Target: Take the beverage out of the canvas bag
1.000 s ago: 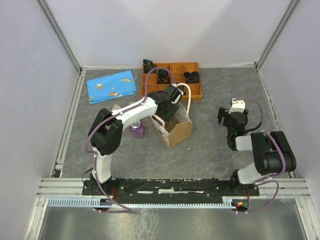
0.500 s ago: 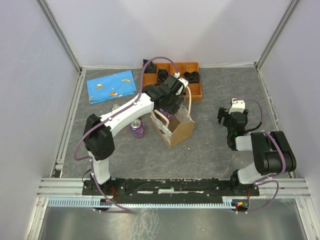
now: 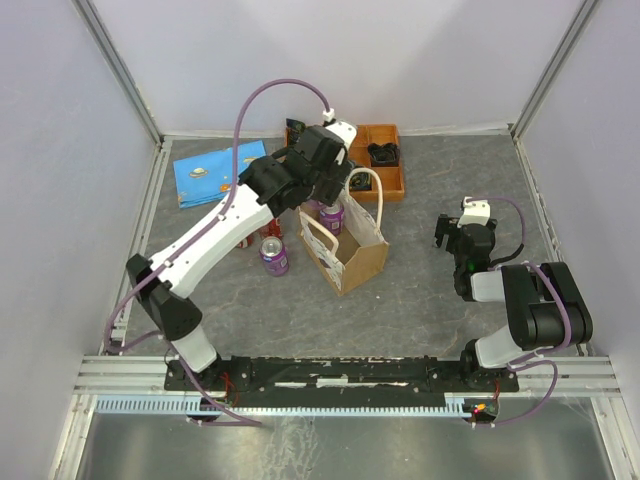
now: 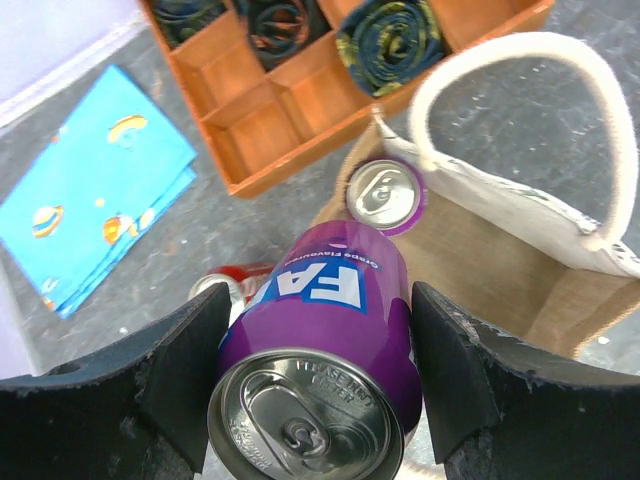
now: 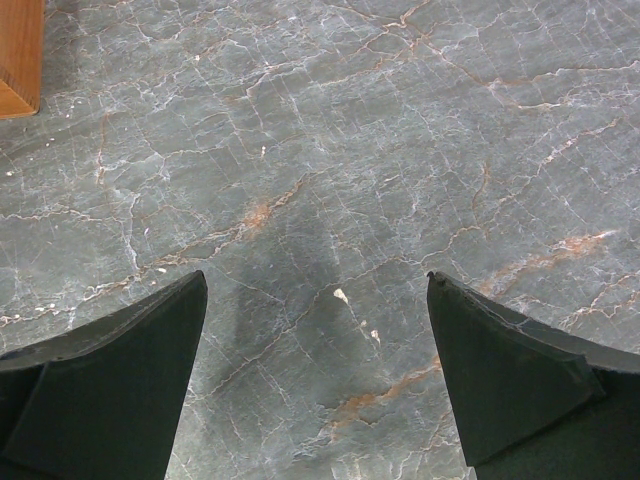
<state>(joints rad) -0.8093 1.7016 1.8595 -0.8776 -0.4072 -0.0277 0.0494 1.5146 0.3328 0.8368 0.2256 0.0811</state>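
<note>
My left gripper [image 3: 328, 198] is shut on a purple soda can [image 3: 331, 217] and holds it above the open top of the tan canvas bag [image 3: 357, 258]. In the left wrist view the fingers [image 4: 190, 360] clamp both sides of this can [image 4: 325, 330], its silver top facing the camera. Below it a second purple can [image 4: 385, 195] stands inside the bag [image 4: 560, 290], next to a white loop handle [image 4: 600, 110]. My right gripper [image 3: 462, 236] is open and empty, low over the bare grey table [image 5: 320, 200] to the right of the bag.
A purple can [image 3: 274, 257] and red cans [image 3: 270, 232] stand on the table left of the bag. One red can [image 4: 225, 280] shows in the left wrist view. The orange compartment tray [image 3: 385, 178] sits behind the bag, a blue cloth [image 3: 222, 172] at the back left.
My left arm has risen and stretched out, lifting the purple can up out of the bag. The bag has shifted slightly. The right arm has not moved.
</note>
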